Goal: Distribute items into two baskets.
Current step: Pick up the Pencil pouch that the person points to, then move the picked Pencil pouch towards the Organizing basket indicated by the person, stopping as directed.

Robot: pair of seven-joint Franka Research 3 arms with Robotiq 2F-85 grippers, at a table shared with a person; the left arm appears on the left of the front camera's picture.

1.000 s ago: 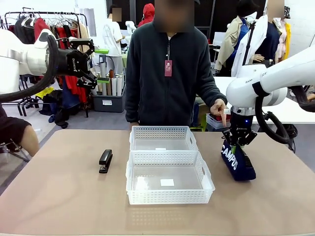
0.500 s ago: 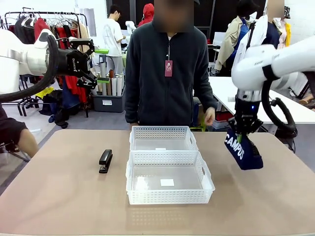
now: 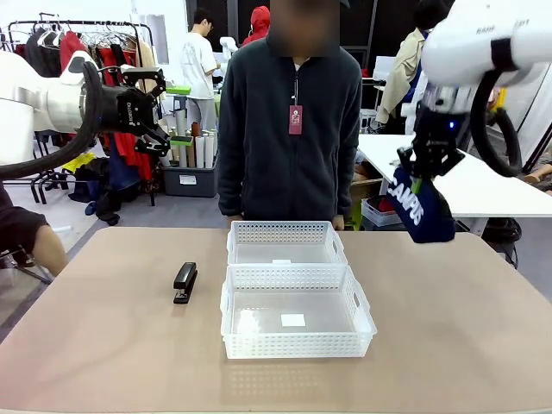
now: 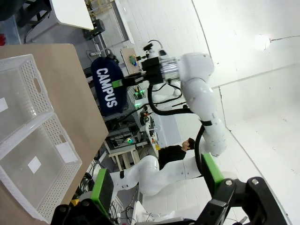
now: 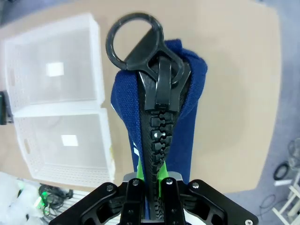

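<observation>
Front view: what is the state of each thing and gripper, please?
right gripper: shut on pouch
pouch: zipped, hanging in the air
left gripper: open, empty, raised
stapler: closed, lying on table
near basket: empty
far basket: empty

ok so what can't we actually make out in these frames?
- Front view: the sticker in the near basket is too small to read.
- Front view: the start of the lettering on the pouch is unclear up by the right gripper.
- Right wrist view: the stapler is cut off by the left edge.
- Right wrist view: the pouch lettering is mostly turned away.
</observation>
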